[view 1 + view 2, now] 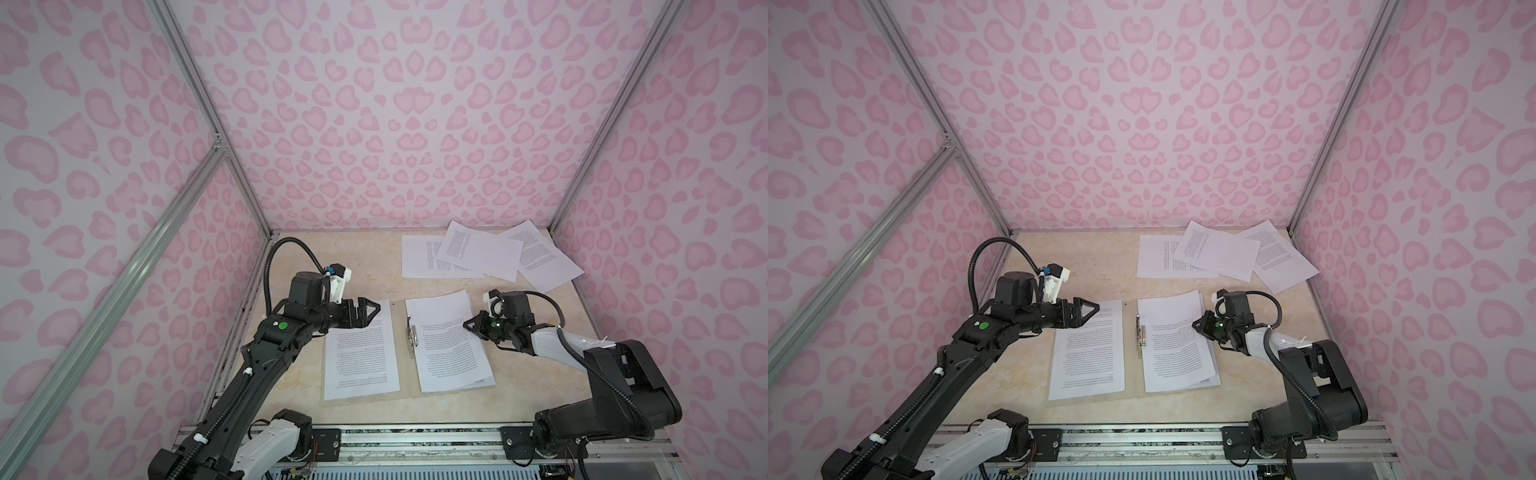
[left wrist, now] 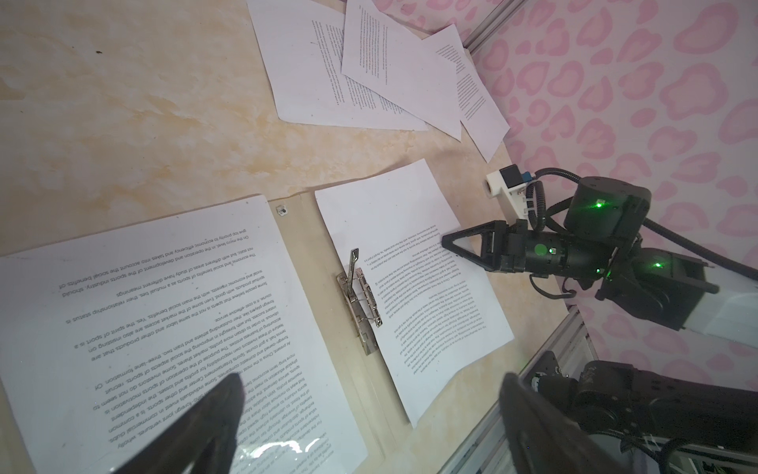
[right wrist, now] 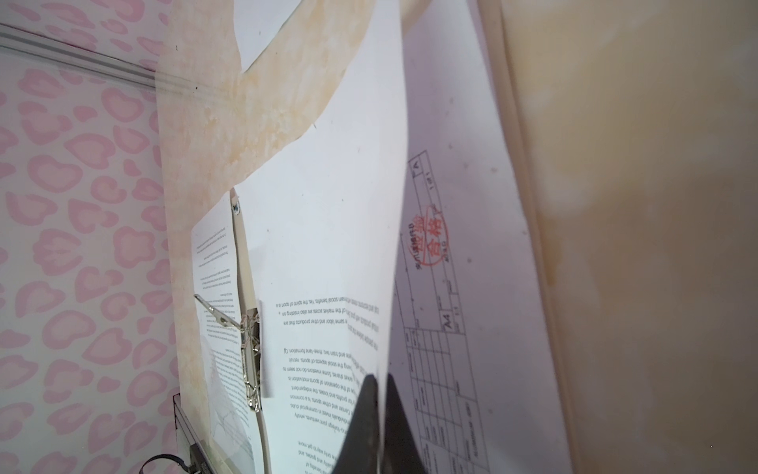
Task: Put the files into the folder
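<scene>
1. Now the folder (image 1: 408,376) lies open at six o'clock; printed files (image 1: 359,353) cover both halves.
2. Three loose files (image 1: 478,253) lie at one o'clock.
3. The right gripper (image 3: 379,410) pinches the right half's top sheet (image 1: 449,345); the left gripper (image 1: 372,313) hovers wide open.

The top sheet (image 3: 340,246) hides most of the drawing sheet (image 3: 459,295) under it. The left claw (image 2: 371,381) looks blurry and is cut off at its wrist view's edge. The print on the far sheets (image 1: 478,251) is too small to read.
</scene>
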Controlling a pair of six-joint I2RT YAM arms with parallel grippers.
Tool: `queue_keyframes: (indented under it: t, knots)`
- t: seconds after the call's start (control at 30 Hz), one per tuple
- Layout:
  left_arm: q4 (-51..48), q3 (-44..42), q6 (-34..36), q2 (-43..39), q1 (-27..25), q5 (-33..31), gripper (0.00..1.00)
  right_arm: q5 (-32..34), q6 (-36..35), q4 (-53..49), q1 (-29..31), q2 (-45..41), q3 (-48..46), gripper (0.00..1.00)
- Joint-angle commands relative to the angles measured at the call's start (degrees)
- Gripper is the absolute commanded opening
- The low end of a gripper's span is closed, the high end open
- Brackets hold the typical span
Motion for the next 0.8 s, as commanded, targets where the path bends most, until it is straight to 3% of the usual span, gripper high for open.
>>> queue_keyframes:
  t: [0.0,0.07,0.2,0.37,0.5,0.63,0.77]
  knots:
    - [0.19,-0.24,0.54,-0.03,-0.05,-0.43,0.98,0.97,0.09,0.79,0.04,-1.02,-0.87,0.22]
    - [0.15,-0.32,0.49,-0.03,-0.05,-0.43,0.98,2.69,-0.1,-0.54,0.07,-2.3,-1.36,0.36]
    - [0.12,-0.3,0.49,0.08,-0.08,-0.35,0.98,6.95,-1.52,-5.21,0.05,-4.67,-1.34,0.54]
    - [0.19,-0.28,0.49,0.15,-0.04,-0.45,0.98,19.75,-4.84,-16.83,-0.58,-7.2,2.65,0.73]
    - [0.1,-0.32,0.48,0.22,-0.07,-0.52,0.98,24.37,-4.31,-15.67,-3.23,-9.44,4.6,0.87]
    - [-0.01,0.05,0.49,0.61,-0.08,-0.64,0.98,25.67,-2.25,-11.14,-6.34,-5.07,9.95,0.97]
    - [-0.87,-0.03,0.4,0.89,0.04,-2.52,0.98,24.13,-1.83,-7.04,-9.57,3.81,17.04,0.97]
